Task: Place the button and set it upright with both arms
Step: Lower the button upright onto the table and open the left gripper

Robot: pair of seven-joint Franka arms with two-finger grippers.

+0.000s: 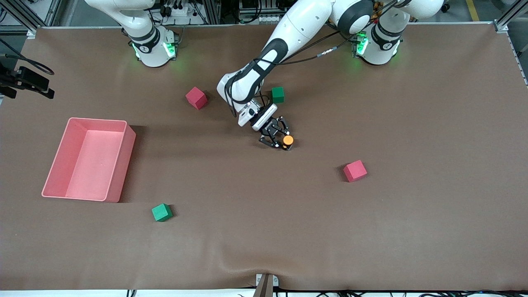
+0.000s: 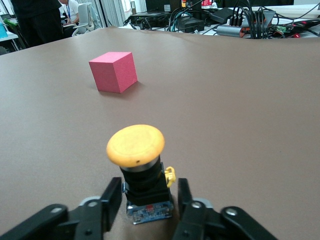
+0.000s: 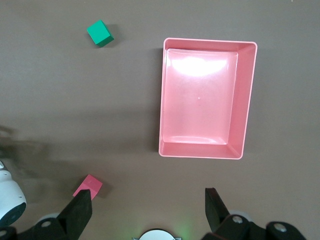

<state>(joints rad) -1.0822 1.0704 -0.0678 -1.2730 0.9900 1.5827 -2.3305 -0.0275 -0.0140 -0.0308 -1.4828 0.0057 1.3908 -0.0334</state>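
Observation:
The button stands upright on the brown table near its middle, with its round orange cap on top and its black body on a small blue base. My left gripper is low at the table with a finger on each side of the button's body. The jaws are open, and a narrow gap shows between each finger and the body. My right gripper hangs high over the table near the right arm's base, open and empty; in the front view it is at the left edge.
A pink bin sits toward the right arm's end. One red cube and one green cube lie nearer the bases. Another red cube and another green cube lie nearer the front camera.

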